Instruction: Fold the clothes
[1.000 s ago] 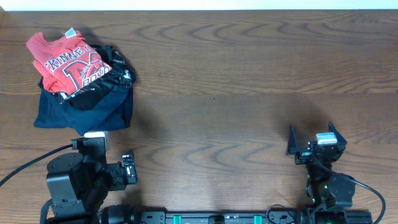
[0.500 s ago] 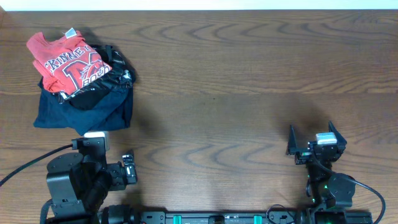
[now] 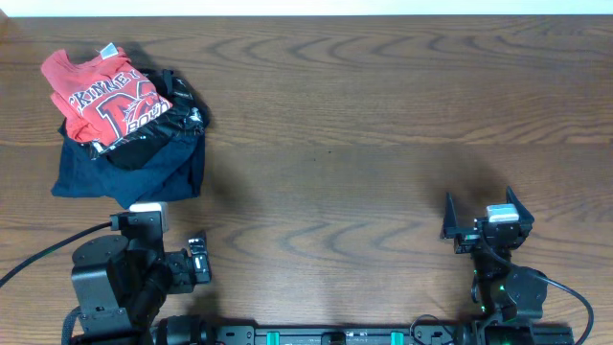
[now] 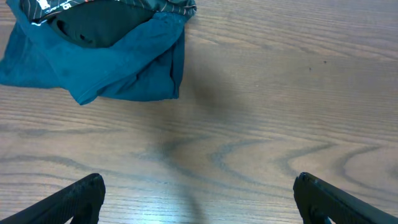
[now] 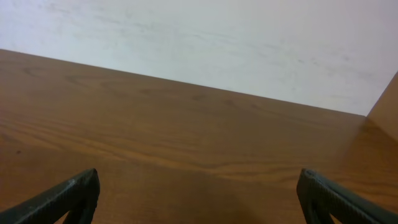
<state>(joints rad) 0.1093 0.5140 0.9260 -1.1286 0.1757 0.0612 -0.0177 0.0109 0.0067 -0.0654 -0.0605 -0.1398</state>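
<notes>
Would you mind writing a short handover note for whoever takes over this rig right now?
Left gripper: open, empty, high over the table, near the pile.
Right gripper: open, empty, at the near right, far from the clothes.
Orange-red T-shirt: bunched on top of the pile at the table's far left, lying on a glossy black garment, which lies on a navy garment.
Done: nothing of the fold; neither gripper touches the shirt.
Left: lift the shirt off the pile, spread it flat on bare table, then fold it.
</notes>
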